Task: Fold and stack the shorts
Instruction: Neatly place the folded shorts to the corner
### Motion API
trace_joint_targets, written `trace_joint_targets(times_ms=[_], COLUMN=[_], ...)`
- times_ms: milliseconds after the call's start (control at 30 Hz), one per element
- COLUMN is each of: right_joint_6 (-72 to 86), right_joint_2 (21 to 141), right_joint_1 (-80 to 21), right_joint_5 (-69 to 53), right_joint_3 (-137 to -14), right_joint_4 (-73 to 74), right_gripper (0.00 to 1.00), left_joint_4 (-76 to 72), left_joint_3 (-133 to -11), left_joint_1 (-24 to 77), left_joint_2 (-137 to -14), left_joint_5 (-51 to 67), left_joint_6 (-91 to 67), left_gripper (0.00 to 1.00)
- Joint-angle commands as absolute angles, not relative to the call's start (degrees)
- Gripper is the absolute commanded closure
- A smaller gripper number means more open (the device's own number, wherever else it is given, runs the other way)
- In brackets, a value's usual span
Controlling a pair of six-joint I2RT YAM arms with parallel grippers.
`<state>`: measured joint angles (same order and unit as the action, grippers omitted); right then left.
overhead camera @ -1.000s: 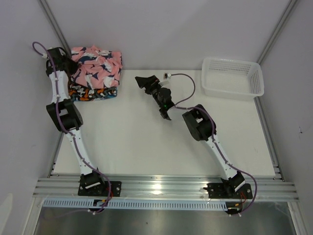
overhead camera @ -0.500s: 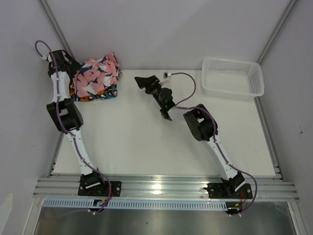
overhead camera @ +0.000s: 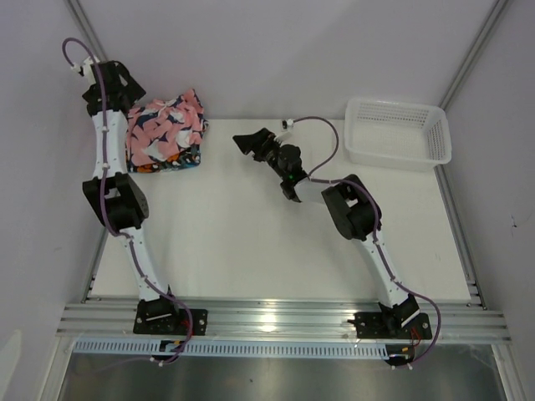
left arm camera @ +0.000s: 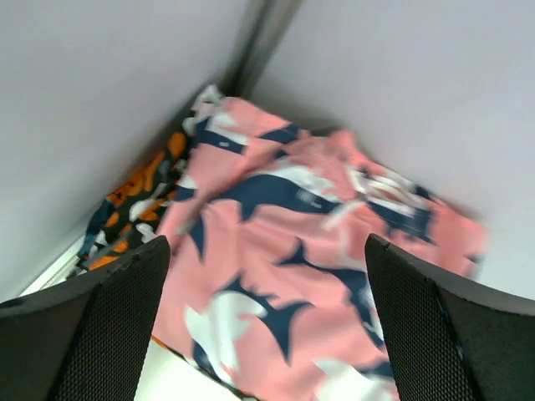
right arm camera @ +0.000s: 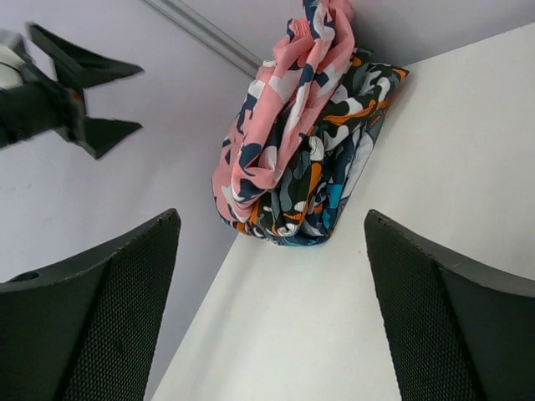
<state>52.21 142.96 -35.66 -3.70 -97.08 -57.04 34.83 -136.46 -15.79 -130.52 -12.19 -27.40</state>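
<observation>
White counter (overhead camera: 251, 242), upper left: stacked shorts (overhead camera: 165, 138) just lower right of left claw (overhead camera: 127, 90), spread, empty; right claw (overhead camera: 244, 144), spread, farther.

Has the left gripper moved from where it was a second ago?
Yes. The left gripper has drawn away from the pink shorts, up toward the far-left corner post.

1. Left arm (overhead camera: 103, 142) and right arm (overhead camera: 378, 267): slim white links; bulky black joint housings.
2. A purple cable (overhead camera: 68, 46) runs along each arm; it loops free near the wrist.
3. Black base mounts (overhead camera: 159, 316) at the foot of each arm.
4. Left end effector (left arm camera: 267, 242) and right end effector (right arm camera: 272, 217): broad black fingers (left arm camera: 109, 317); fine mesh-textured faces.
</observation>
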Motion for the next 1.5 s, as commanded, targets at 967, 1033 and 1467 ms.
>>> trace_joint_targets(times_ms=[967, 1033, 1467], right_joint_6=[47.1, 48.3, 49.5], right_joint_2=[131.3, 131.0, 129.1], right_joint_1=[-28.0, -27.7, -26.6], right_joint_5=[-21.0, -23.2, -22.2], right_joint_3=[-87.9, -86.1, -82.2], right_joint_4=[-51.3, -53.7, -56.5], right_gripper=[0.21, 0.22, 0.23], left_joint_4=[5.8, 1.0, -6.7], left_joint_3=[-78.1, -75.5, -69.9], left_joint_1=[2.7, 3.1, 4.3], left_joint_2=[-96.4, -96.7, -98.7], left_joint_5=[-11.7, -11.1, -16.5], left_joint_6=[-59.7, -61.0, -72.3], left_gripper=[0.01, 0.01, 0.05])
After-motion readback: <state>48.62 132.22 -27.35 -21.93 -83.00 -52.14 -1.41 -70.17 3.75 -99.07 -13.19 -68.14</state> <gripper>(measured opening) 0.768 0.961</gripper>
